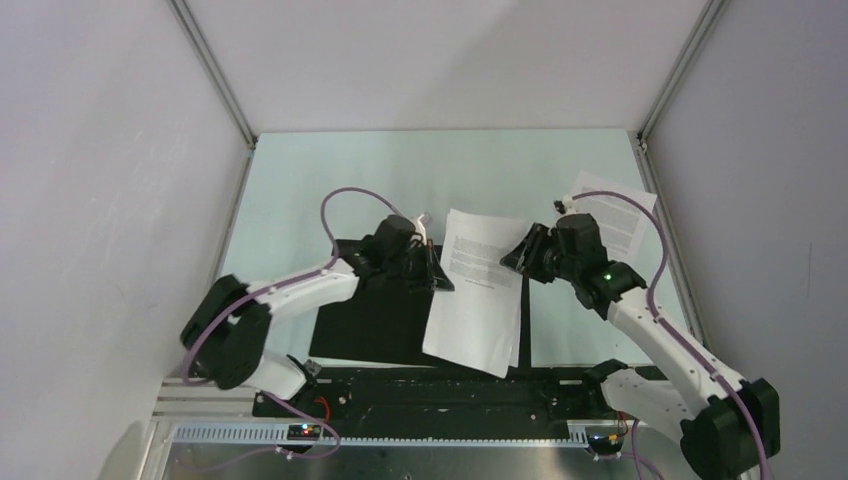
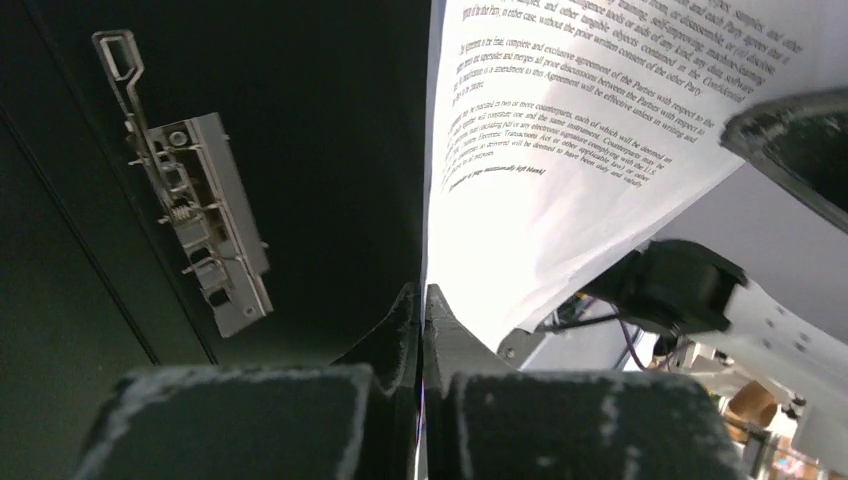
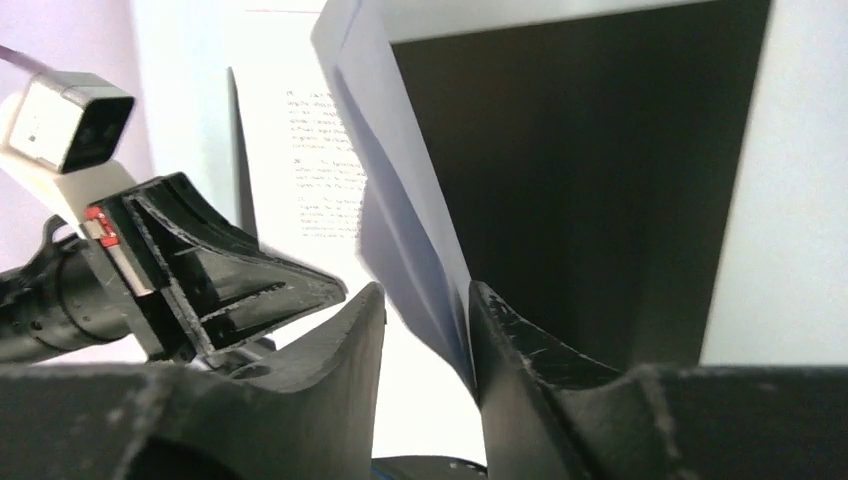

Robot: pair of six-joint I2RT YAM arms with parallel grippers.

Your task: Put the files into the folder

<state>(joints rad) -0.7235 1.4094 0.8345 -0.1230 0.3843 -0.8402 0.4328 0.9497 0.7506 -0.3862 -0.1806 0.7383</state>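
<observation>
The folder [image 1: 365,325] lies open, black side up, with its metal clip [image 2: 190,220] on the inner face [image 2: 320,130]. One printed white file [image 1: 478,290] is lifted over the folder's right part. My left gripper [image 1: 437,272] is shut on that sheet's left edge, as the left wrist view [image 2: 421,300] shows with the sheet [image 2: 570,140] rising from the jaws. My right gripper [image 1: 517,258] is open at the sheet's right edge. In the right wrist view [image 3: 425,300] the sheet [image 3: 400,200] hangs between the jaws against the right finger [image 3: 500,330]. Another file [image 1: 618,215] lies at the far right.
Grey walls and metal frame posts close in the pale table [image 1: 300,190] on three sides. The arm bases and a black rail [image 1: 440,390] run along the near edge. The left gripper body [image 3: 220,275] is close to my right fingers.
</observation>
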